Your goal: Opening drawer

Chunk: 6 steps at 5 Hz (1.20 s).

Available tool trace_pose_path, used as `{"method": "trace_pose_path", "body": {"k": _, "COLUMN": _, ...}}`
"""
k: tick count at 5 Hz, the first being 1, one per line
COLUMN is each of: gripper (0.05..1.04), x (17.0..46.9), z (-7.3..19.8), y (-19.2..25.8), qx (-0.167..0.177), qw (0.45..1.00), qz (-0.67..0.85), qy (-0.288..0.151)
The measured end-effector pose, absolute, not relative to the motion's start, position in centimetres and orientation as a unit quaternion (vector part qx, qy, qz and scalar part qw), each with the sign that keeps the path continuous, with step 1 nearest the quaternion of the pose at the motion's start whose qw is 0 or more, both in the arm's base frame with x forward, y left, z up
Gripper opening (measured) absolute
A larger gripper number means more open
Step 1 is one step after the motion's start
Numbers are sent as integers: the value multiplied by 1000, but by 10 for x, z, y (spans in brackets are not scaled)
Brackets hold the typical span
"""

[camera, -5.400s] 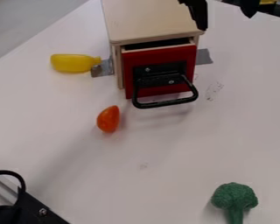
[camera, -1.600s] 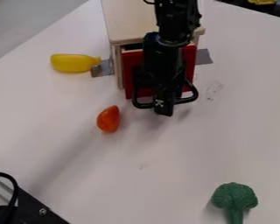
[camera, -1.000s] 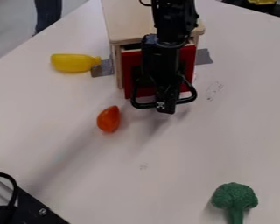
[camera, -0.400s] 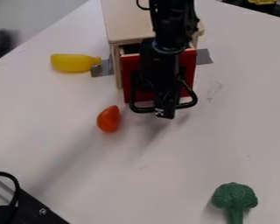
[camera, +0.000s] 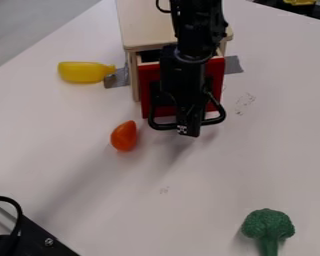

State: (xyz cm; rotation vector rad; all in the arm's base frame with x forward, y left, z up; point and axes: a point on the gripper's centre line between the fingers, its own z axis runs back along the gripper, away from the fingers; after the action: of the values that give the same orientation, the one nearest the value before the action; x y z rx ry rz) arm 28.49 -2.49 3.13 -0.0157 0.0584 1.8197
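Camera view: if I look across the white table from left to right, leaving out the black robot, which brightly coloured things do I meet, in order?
Yellow toy → orange toy → red drawer front → green toy broccoli.

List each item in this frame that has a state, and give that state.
Drawer: partly open, not pulled fully out
Handle: on the drawer front, partly covered
Claw: at the handle, grip unclear
Yellow toy: lying flat
Orange toy: lying loose
Tape: stuck beside the cabinet
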Motion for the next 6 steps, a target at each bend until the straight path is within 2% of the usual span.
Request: {"method": "trace_pose_path", "body": {"k": 6, "gripper": 330, "x": 263, "z": 36, "y": -41, "qx": -13, "qw": 630, "qz": 776, "qy": 28}}
